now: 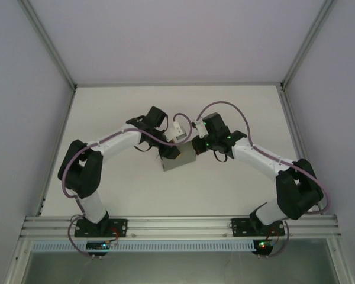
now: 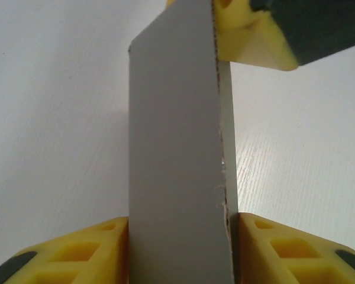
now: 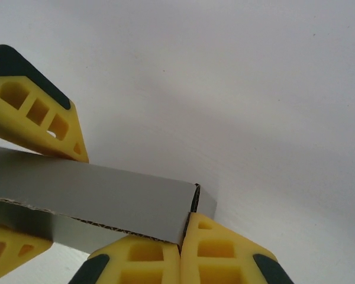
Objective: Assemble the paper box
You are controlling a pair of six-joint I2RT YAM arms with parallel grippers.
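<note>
Top external view, from the left: the left arm (image 1: pixel 115 142) runs from its base at the table's (image 1: pixel 124 189) near edge in toward the middle. There the left gripper (image 1: pixel 167 148) meets the paper box (image 1: pixel 180 161) on the box's left side. The box is plain grey cardboard at about the middle of the table, skewed to the table's edges. Whether it rests on the surface or hangs just off it cannot be told. Touching its far right corner is the right gripper (image 1: pixel 195 145), and the right arm (image 1: pixel 260 157) leads from it back to the near edge on the right.

Left wrist view: a grey panel of the box stands on edge between this gripper's two yellow fingers (image 2: pixel 77 254). One finger lies against each side, so the left gripper holds the box at a middling width set by the box itself. At the panel's far end a yellow fingertip of the right gripper touches its right side, by the raw cut edge.

Right wrist view: at the left, one finger of the left gripper lies on the box's upper face and the other shows below it. Further right, the right gripper's own pads (image 3: pixel 225 254) are pressed together at the box's end corner, and they appear to pinch a thin cardboard wall there.
</note>
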